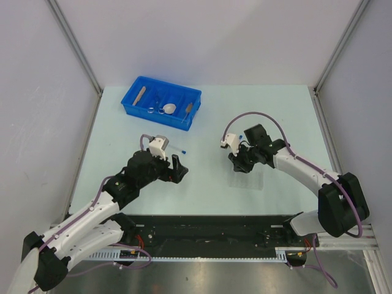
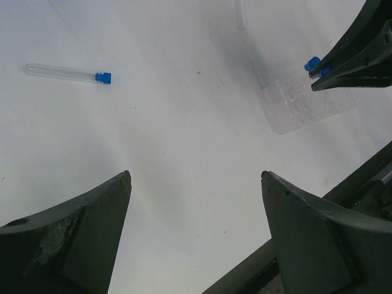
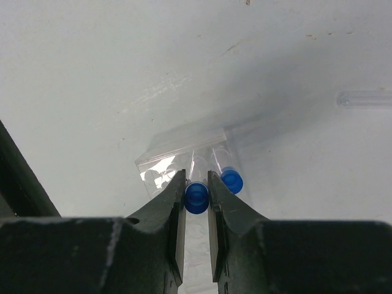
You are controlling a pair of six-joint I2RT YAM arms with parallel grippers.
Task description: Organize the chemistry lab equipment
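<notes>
Right hand (image 3: 196, 184): clenched on blue-capped tube (image 3: 196, 197), frame centre, at clear tube rack (image 3: 184, 144); second tube (image 3: 231, 179) just beside.
Left hand (image 2: 196, 174): released, holding nothing.
Loose tube (image 2: 67, 73): upper left of left wrist view, flat on tabletop (image 2: 184, 122).

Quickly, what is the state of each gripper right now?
Left gripper: open, holding nothing.
Right gripper: closed on a blue-capped tube over the clear tube rack.
</notes>
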